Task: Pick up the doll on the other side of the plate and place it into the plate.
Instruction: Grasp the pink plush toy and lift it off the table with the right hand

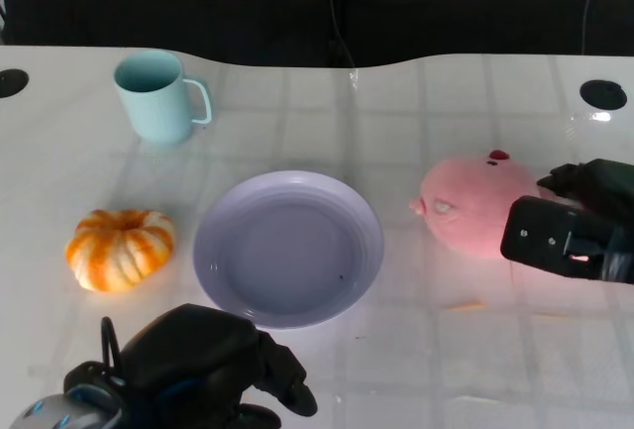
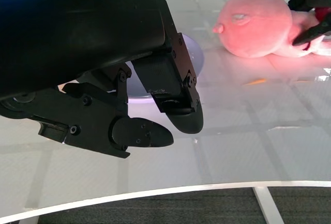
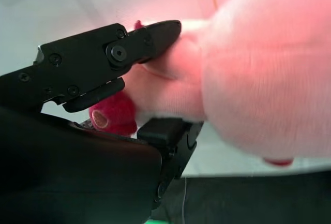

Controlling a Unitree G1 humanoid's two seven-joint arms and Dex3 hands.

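Right wrist view first: my right hand (image 3: 155,79) has its black fingers (image 3: 150,38) around the narrow rear end of the pink plush doll (image 3: 258,69) — one above, one below, soft pile bulging between them, a red felt bit tucked against the palm. I cannot say how firm a grip on the doll that is, or whether it is one yet.

Landmark: the round lavender plastic plate (image 1: 213,251), centre of the white table (image 1: 396,370).
- Pink plush doll (image 1: 471,206) — lying on its side on the table just right of the plate, top of the head toward the rim, not touching it. Not lifted as far as I can tell.
- Right hand (image 1: 575,221) — at the doll's far end from the plate.
- Left hand (image 1: 213,365) — near side of the plate, close to its rim, fingers curled in, holding nothing; left wrist view agrees.

Handling, my judgement: light, soft, squashy; no breakage risk. Fuzzy surface should give good friction, but the body will deform and sag, so a pinch on the thin tail end may let the heavy head droop or swing. A hold deeper round the body would be surer. The plate looks light and slick — it may slide if nudged.

Count: one doll, one plate, one pale blue handled mug (image 1: 158,97) beyond the plate to its left, one orange-and-white striped pumpkin toy (image 1: 119,248) left of the plate.
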